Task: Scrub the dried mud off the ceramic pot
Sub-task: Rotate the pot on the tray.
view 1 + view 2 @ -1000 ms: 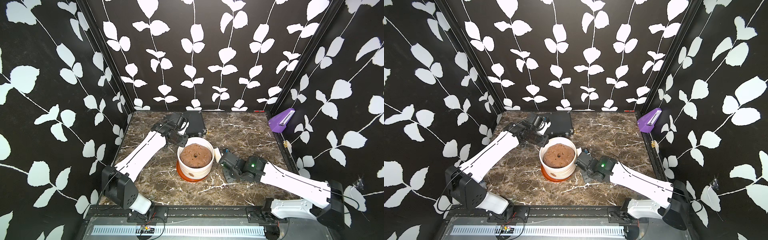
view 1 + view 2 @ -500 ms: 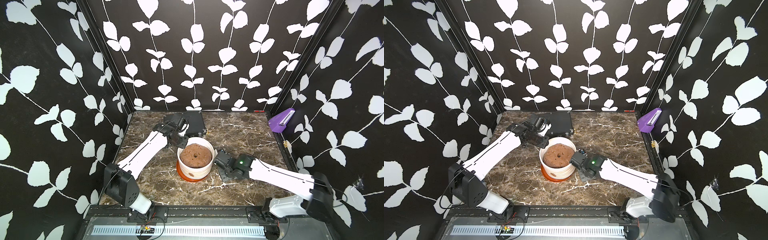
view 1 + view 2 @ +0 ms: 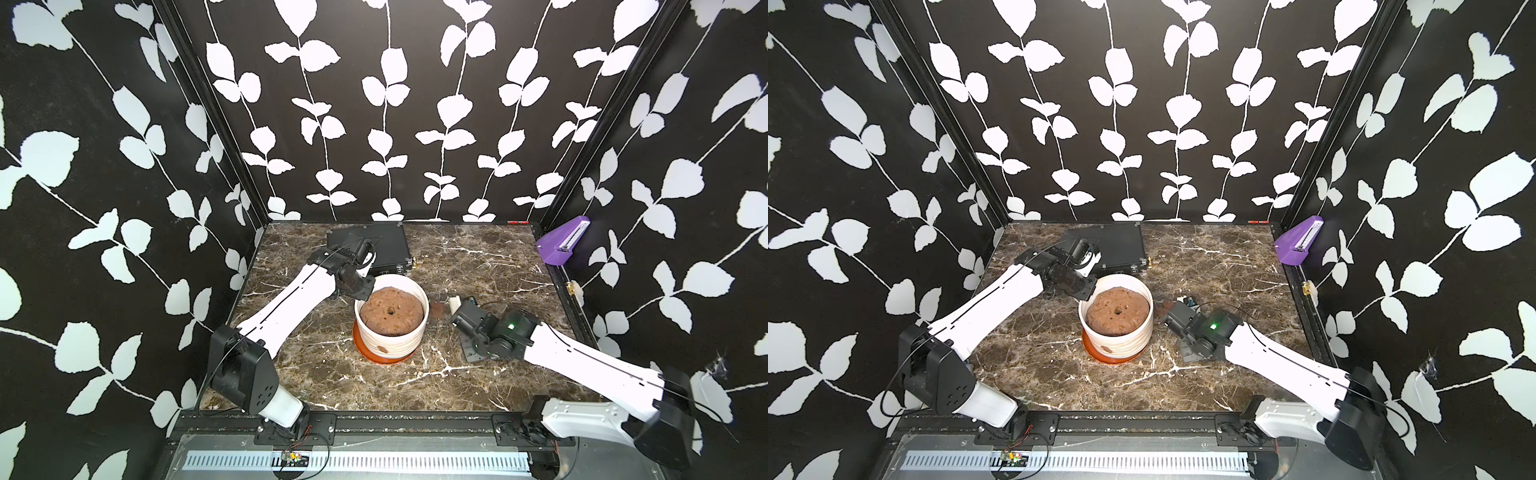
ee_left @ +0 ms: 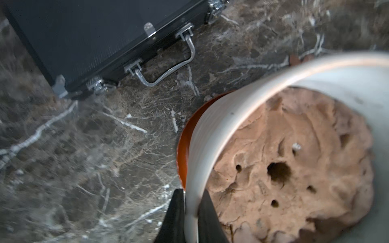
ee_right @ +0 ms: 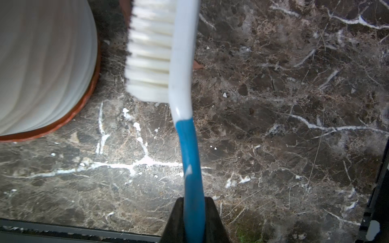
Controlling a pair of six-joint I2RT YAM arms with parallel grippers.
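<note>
Marble, dark brown with white veins, covers the tabletop (image 3: 478, 266), which is boxed in by black walls (image 3: 374, 104) printed with white leaf vines. At the far left of the surface a flat black case (image 3: 386, 245) lies closed, its metal handle towards the middle. Just in front of it the left gripper (image 4: 190, 212) has its fingers (image 4: 174, 218) drawn narrow on the thick rim of the ceramic pot (image 3: 390, 345), one outside the ribbed wall and one inside. The pot stands upright at the centre of the table on an orange-brown saucer (image 3: 386, 360), filled with a lumpy brown mound (image 3: 392, 313) with a hole in the middle. Dried mud (image 3: 380, 348) shows as a tan blotch low on the pot's near wall, and a reddish flake lies on the marble just to the right of the pot. Further right, the right gripper (image 5: 193, 202) pinches the blue handle of a brush (image 5: 181, 63). The brush's white bristles face the pot from nearby, with a gap between. A purple wedge-shaped piece (image 3: 561, 245) sits at the far right wall.
</note>
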